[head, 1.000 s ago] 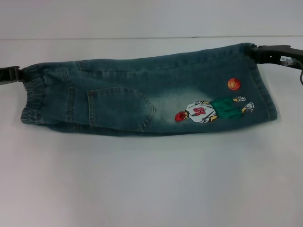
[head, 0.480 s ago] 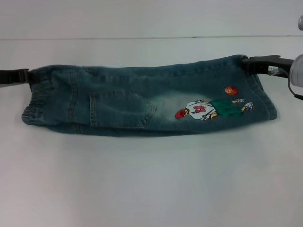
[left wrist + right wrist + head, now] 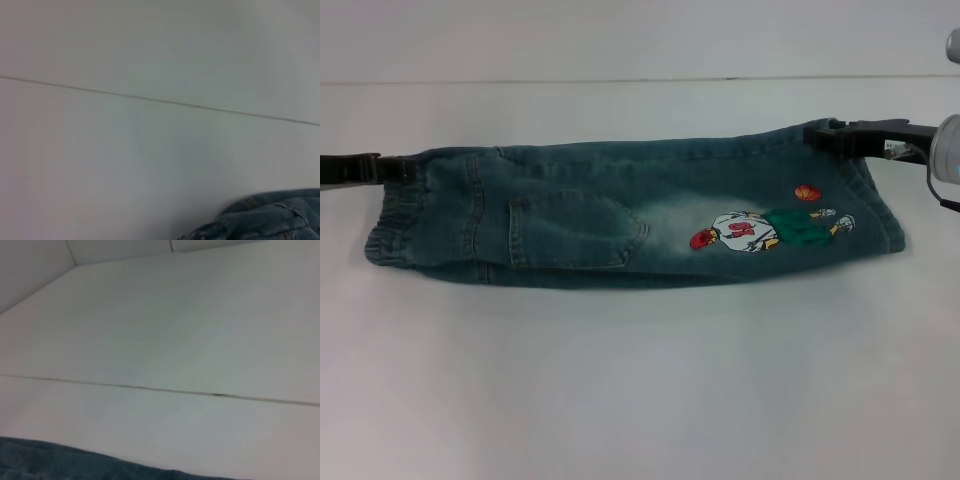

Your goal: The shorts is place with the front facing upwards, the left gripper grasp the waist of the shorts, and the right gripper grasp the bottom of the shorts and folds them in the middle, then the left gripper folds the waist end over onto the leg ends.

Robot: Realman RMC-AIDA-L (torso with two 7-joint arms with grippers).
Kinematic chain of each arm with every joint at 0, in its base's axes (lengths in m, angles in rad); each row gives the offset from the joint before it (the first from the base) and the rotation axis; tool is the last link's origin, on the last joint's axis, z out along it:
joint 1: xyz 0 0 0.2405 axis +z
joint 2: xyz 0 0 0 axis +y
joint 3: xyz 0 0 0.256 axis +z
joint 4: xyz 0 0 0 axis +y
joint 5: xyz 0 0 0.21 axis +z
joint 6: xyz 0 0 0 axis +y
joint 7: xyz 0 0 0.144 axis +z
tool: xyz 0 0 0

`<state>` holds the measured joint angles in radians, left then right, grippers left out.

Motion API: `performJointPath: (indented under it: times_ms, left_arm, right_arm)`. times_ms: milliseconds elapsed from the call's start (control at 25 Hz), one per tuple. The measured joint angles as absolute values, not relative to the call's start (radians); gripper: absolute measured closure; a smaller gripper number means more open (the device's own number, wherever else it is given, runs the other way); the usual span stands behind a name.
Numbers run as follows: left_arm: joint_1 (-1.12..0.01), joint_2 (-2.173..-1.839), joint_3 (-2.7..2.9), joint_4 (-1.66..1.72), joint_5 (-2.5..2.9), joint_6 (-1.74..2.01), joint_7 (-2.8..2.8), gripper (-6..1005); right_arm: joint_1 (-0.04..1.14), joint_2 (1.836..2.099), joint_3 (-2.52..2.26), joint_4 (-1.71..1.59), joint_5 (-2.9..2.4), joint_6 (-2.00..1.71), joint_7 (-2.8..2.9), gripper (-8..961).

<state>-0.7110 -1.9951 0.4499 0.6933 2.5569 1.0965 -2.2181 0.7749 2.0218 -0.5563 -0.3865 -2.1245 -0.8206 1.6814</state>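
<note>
The blue-green denim shorts lie folded lengthwise across the white table, pocket and basketball-player print facing up. The gathered waist is at the left and the straight leg ends at the right. My left gripper reaches in from the left edge and is opening at the waist's far corner. My right gripper comes in from the right and is opening at the far corner of the leg ends. A strip of denim shows in the left wrist view, and another strip of denim in the right wrist view.
The white table spreads wide in front of the shorts. A thin seam runs across behind them, with a pale wall beyond. The right arm's silver wrist sits at the right edge.
Both grippers have moved inward along the far edge of the shorts. That far edge has come down and nearer, so the cloth lies flatter and narrower.
</note>
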Motion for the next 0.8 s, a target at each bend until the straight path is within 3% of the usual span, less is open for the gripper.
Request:
performJointPath:
  times_ms: [120, 320, 560, 800]
  left_arm:
    - [-0.71, -1.995, 0.45, 0.693, 2.559, 1.098, -2.218, 494]
    - [-0.71, -1.994, 0.451, 0.694, 2.557, 1.116, -2.216, 254]
    - [-0.698, -1.987, 0.44, 0.743, 2.549, 1.201, -2.217, 90]
    - [-0.643, -1.959, 0.437, 0.833, 2.406, 1.435, -2.151, 90]
  right_arm:
    - [0.775, 2.014, -0.577, -0.386, -2.127, -0.821, 1.713, 561]
    - [0.775, 1.991, -0.675, -0.394, -2.128, -0.821, 1.809, 313]
    - [0.755, 1.969, -0.677, -0.44, -2.121, -0.924, 1.856, 173]
    - [0.689, 1.965, -0.616, -0.571, -2.077, -1.221, 1.831, 66]
